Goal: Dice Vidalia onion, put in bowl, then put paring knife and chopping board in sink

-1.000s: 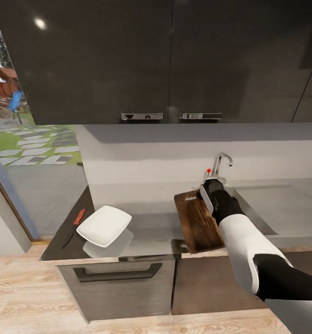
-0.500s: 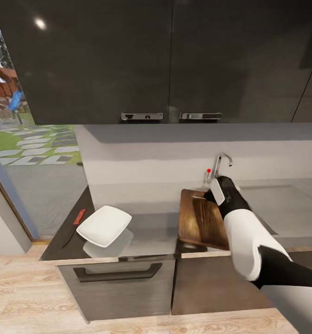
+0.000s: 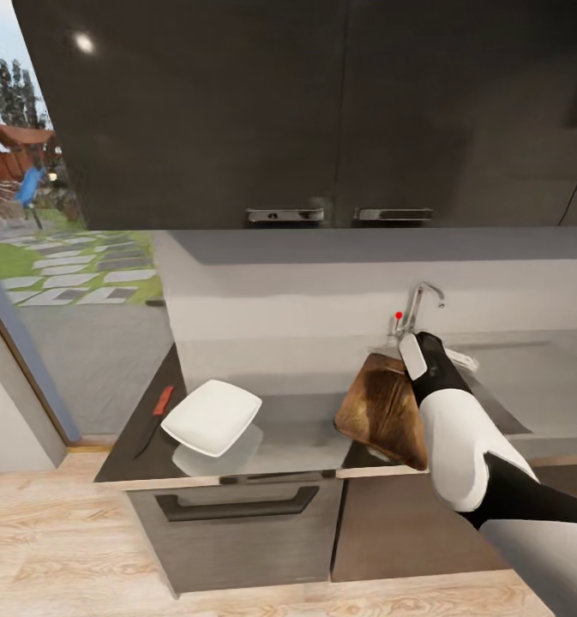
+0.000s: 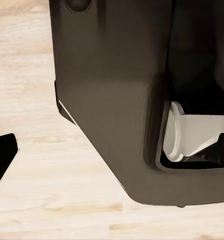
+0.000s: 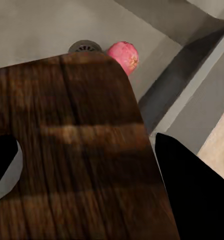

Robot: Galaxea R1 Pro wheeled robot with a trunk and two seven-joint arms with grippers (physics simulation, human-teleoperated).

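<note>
At the counter's window end, the paring knife (image 3: 155,410) lay flat on the glossy grey countertop (image 3: 297,424), red handle toward the wall, well apart from the sink (image 3: 528,386). Just beside the knife, on its sink side, sat the white squarish bowl (image 3: 212,416), nothing visible in it, mirrored in the counter's shine.

Nearer the sink, my right gripper (image 3: 405,364) was clenched on the handle-slot end of the chopping board (image 3: 384,410), which I held tilted, lifted off the counter, its far edge at the sink's near corner below the chrome tap (image 3: 420,308) with its red knob (image 3: 399,315). From the right wrist camera the dark wood grain of the board (image 5: 72,150) hung over the steel basin, with the pinkish-red onion (image 5: 124,55) resting on the basin floor just beside the round drain (image 5: 84,47); one black fingertip (image 5: 197,190) showed at the board's edge.

My left arm's camera looked down on pale wooden flooring (image 4: 37,150) and the dark shell of my own base (image 4: 112,100); whether the left pincer was released or clenched, I cannot tell.
</note>
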